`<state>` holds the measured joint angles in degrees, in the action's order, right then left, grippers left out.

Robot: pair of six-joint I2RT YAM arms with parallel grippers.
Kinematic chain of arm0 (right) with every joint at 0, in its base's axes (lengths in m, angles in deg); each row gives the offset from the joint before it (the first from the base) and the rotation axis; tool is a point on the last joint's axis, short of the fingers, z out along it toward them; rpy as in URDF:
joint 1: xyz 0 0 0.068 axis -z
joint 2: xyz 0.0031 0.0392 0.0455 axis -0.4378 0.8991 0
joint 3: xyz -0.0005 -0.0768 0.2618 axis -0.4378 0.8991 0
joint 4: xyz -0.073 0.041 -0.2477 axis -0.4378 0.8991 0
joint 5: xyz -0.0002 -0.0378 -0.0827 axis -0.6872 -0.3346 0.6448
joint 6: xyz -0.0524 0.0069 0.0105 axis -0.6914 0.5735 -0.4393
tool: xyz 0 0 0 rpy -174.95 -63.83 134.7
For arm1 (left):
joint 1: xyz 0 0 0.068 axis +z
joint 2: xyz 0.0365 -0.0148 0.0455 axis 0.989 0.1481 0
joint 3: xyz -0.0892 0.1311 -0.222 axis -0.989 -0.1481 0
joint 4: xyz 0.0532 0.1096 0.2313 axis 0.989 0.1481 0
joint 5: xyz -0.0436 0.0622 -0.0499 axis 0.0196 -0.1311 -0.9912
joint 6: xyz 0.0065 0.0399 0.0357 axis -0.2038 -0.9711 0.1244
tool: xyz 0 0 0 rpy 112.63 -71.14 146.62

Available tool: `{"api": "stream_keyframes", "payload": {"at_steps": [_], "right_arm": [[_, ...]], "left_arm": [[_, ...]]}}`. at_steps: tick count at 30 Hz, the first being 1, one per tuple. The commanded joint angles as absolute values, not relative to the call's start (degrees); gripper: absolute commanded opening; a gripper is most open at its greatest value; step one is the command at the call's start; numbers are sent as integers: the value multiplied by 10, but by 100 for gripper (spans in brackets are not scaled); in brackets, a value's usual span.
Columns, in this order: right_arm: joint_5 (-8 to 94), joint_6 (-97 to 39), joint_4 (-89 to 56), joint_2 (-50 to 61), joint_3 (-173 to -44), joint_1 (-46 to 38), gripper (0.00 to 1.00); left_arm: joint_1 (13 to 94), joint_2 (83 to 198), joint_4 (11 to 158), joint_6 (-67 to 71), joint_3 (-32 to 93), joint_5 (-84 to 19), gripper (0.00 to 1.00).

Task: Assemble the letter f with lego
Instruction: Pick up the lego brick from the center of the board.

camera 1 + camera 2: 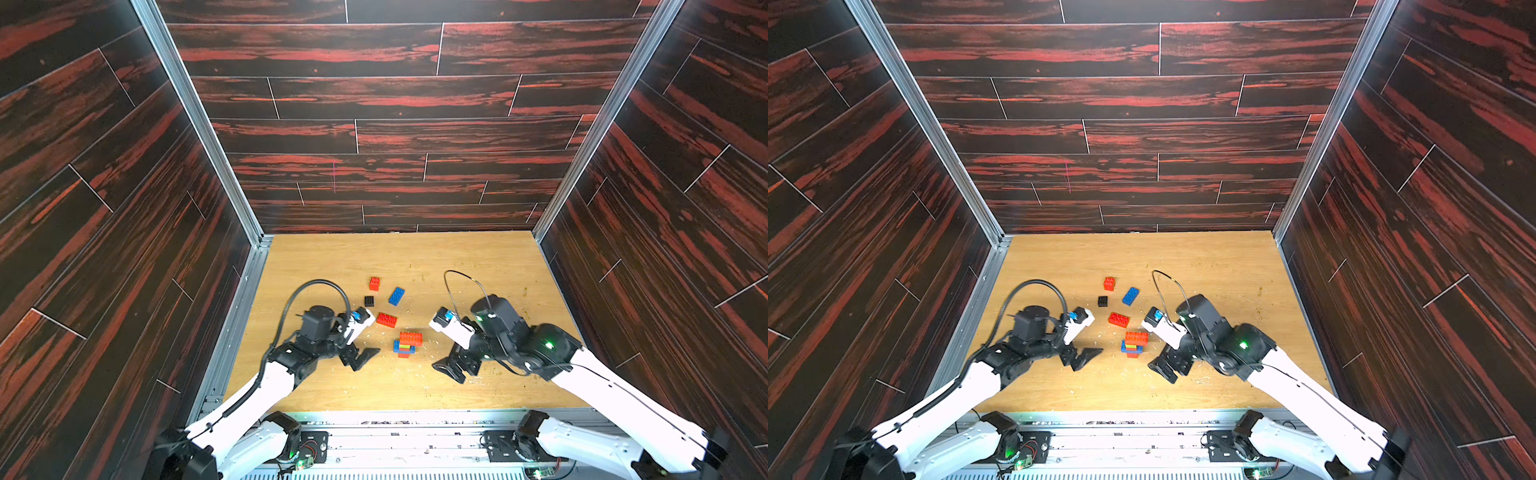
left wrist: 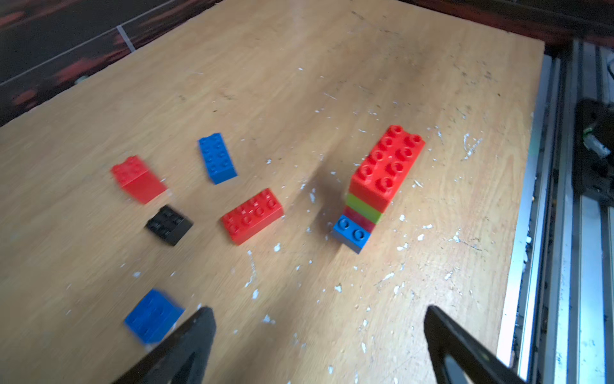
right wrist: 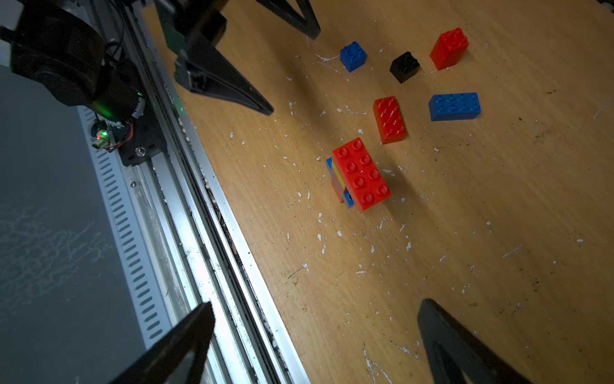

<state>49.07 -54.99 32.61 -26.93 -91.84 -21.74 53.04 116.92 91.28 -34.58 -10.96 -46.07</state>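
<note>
5 loose bricks (image 2: 252, 216) near 1 brick stack (image 2: 382, 173)

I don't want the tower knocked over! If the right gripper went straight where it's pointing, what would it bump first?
Probably the lego tower, standing straight ahead of the open right gripper in its wrist view. Depth is unclear, so the down-tilted gripper might touch the table first.

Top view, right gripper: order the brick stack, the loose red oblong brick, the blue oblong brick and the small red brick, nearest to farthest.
1. The brick stack, just to the left of the right gripper.
2. The loose red oblong brick, beyond the stack.
3. The blue oblong brick, farther back.
4. The small red brick, farthest back.
</note>
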Motion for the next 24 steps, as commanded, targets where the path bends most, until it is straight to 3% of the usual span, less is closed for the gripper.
{"api": "stream_keyframes", "payload": {"at_steps": [1, 8, 24], "right_arm": [[477, -509, 343, -310, -906, -217, 99], [456, -463, 343, -356, -888, -218, 99], [477, -437, 362, -332, -914, -238, 98]], "left_arm": [[503, 1199, 835, -389, -117, -439, 100], [471, 1282, 758, -429, -110, -441, 100], [446, 1428, 692, -427, -87, -472, 93]]}}
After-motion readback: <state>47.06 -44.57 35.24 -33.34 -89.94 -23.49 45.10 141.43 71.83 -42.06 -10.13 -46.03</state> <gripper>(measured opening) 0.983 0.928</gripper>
